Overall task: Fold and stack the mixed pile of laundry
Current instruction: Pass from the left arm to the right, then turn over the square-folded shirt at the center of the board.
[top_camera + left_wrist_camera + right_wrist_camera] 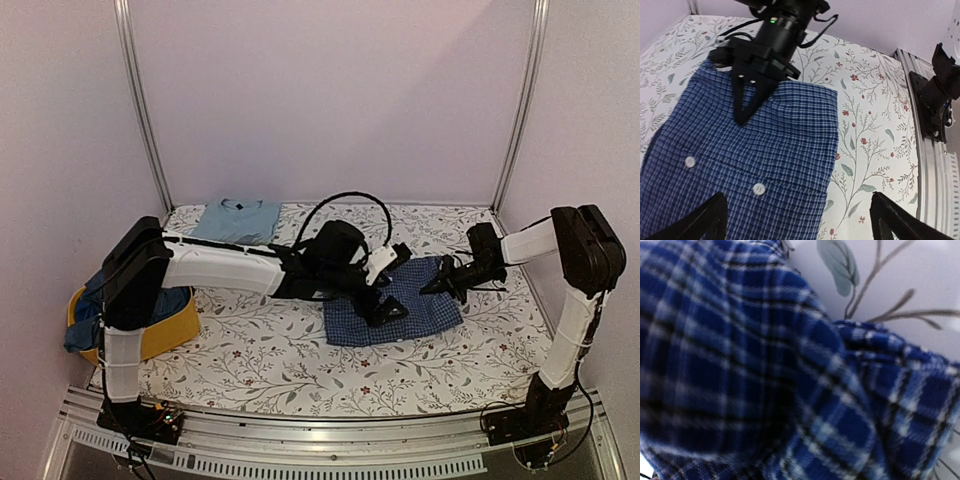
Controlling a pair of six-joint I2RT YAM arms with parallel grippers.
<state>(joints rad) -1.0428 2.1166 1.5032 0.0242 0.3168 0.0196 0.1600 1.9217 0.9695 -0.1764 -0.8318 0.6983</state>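
Note:
The navy-and-white checked shirt (430,315) lies partly folded on the floral table cover, right of centre. My left gripper (390,283) hovers over its left part, jaws wide open and empty; in the left wrist view (797,197) one finger is over the shirt (775,150) and one over the cover. My right gripper (432,288) is at the shirt's right edge; it also shows in the left wrist view (743,112), fingers closed to a point on the fabric. Bunched checked cloth (765,365) fills the right wrist view and hides the fingers. A folded light blue T-shirt (235,220) lies at the back left.
A yellow fabric basket (172,330) holding darker blue clothes (85,310) stands at the table's left edge. The floral table cover (280,365) ends at a metal rail (935,170) along the near edge. Walls stand close at the back and both sides.

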